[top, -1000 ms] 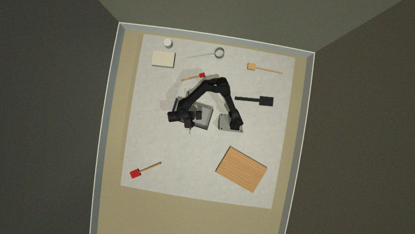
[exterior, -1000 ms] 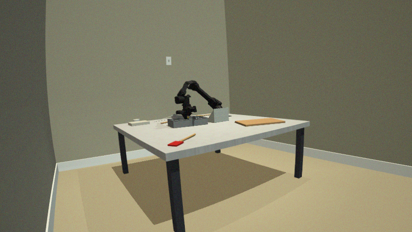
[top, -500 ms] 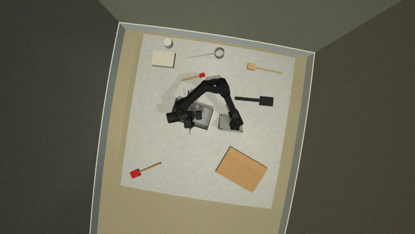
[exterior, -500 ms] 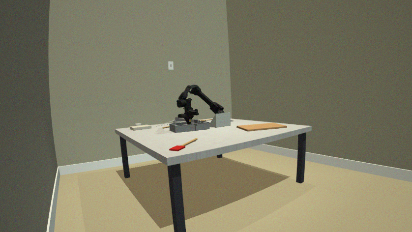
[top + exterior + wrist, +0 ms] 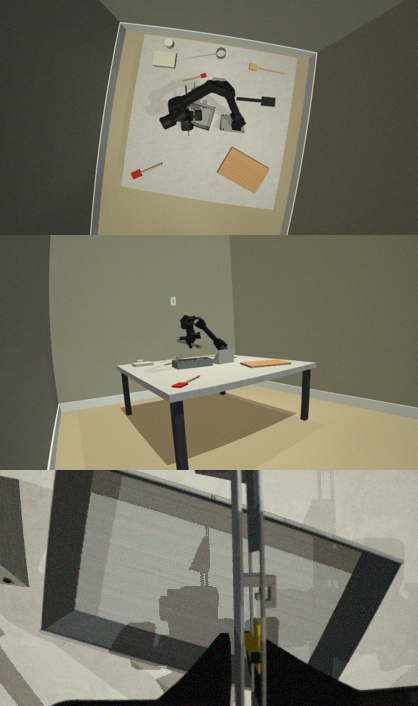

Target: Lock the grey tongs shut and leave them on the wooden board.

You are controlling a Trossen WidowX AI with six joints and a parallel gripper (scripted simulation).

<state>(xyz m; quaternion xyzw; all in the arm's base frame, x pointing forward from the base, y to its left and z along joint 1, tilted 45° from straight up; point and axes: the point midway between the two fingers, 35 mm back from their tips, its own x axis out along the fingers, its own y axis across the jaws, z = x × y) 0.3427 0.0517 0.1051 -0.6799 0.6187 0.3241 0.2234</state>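
Note:
The grey tongs (image 5: pixel 185 89) (image 5: pixel 196 345) (image 5: pixel 237 570) are in the air above the roasting tin, their two arms close together and nearly parallel. In the exterior view they are tilted a little, with the left, wider end higher. My gripper (image 5: pixel 190 345) (image 5: pixel 237 641) is shut on them, one black finger on each side, with a yellow part between the arms. The lock's state cannot be seen. The grey roasting tin (image 5: pixel 211 120) (image 5: pixel 191 364) (image 5: pixel 65 560) stands below. The wooden board (image 5: pixel 242 171) (image 5: pixel 264 363) lies apart from it, with nothing on it.
A grey base bracket (image 5: pixel 226 122) (image 5: pixel 225 356) stands beside the tin. Red-headed spatulas (image 5: pixel 136 174) (image 5: pixel 203 75), a black spatula (image 5: pixel 268 101), a wooden one (image 5: pixel 253 66), a strainer (image 5: pixel 221 58), a pale block (image 5: pixel 164 58) and a white round thing (image 5: pixel 168 42) lie around.

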